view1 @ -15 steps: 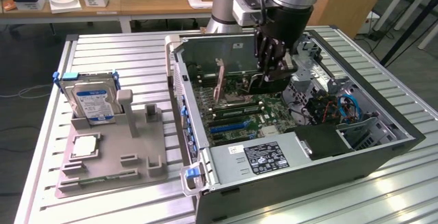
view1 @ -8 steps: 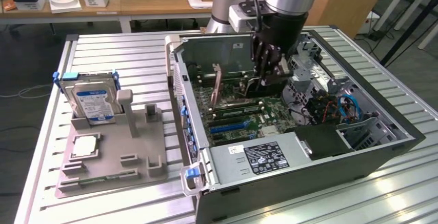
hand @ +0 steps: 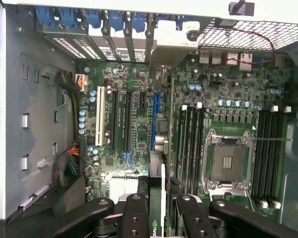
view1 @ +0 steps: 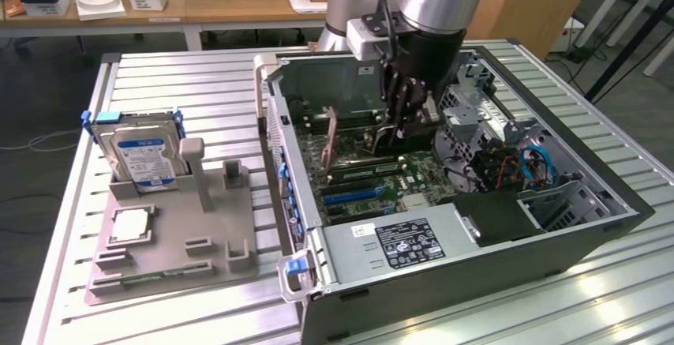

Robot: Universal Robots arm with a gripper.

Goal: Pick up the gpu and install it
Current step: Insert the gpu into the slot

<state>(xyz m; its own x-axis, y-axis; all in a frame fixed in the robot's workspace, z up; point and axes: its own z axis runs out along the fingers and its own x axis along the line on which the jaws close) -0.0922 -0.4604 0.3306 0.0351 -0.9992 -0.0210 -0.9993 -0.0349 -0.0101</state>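
Observation:
The gpu shows edge-on in the wrist view as a slim dark strip with a green logo, running between my two black fingers toward the rear slot covers. It is lined up over the long blue slot of the motherboard. My gripper is shut on the gpu. In the exterior view the gripper reaches down into the open computer case, with the upright gpu held above the board near the rear wall.
A grey fixture at the exterior view's left holds a hard drive with a blue-white label and a small silver processor chip. Inside the case are the power supply, the open processor socket, memory slots and loose cables.

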